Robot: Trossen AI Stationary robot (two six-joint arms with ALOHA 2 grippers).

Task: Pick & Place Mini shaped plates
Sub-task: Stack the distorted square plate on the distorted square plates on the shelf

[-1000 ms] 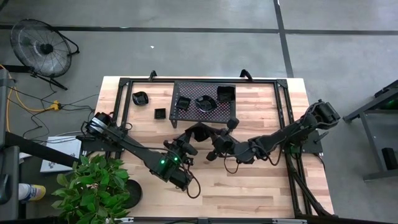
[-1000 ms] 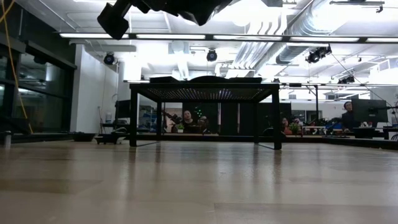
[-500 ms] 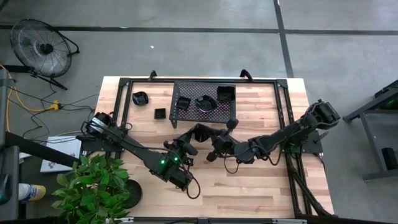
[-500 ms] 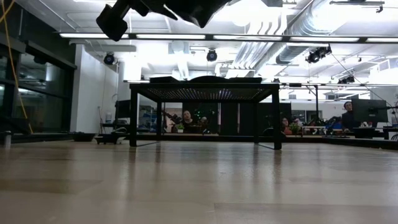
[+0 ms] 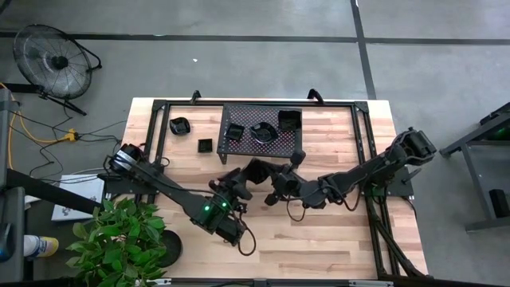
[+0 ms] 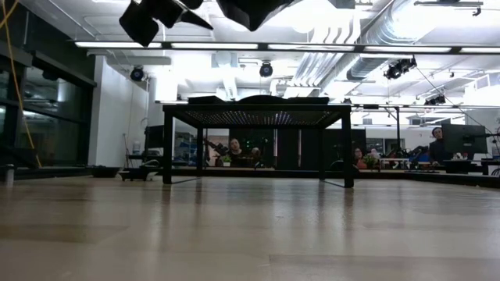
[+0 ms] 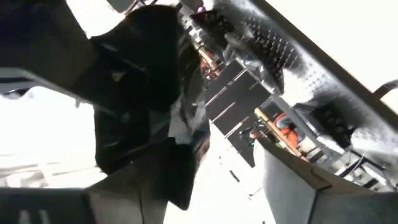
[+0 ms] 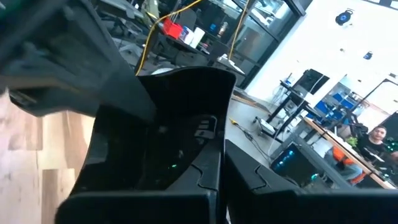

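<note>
Tools meet mid-bench: right tool (image 5: 269, 177) clenched on a glossy black square dish (image 5: 256, 168); left tool (image 5: 237, 182) beside it, apparently released, jaws parted.

A wooden tabletop (image 5: 335, 231) stands on a grey floor (image 5: 239, 64). A black mesh rack (image 5: 239, 147) sits near its far edge. A round fan (image 5: 54, 57) stands on the floor. A leafy green plant (image 5: 119, 235) grows by the near corner. People (image 6: 234, 148) sit far back in the room.
</note>
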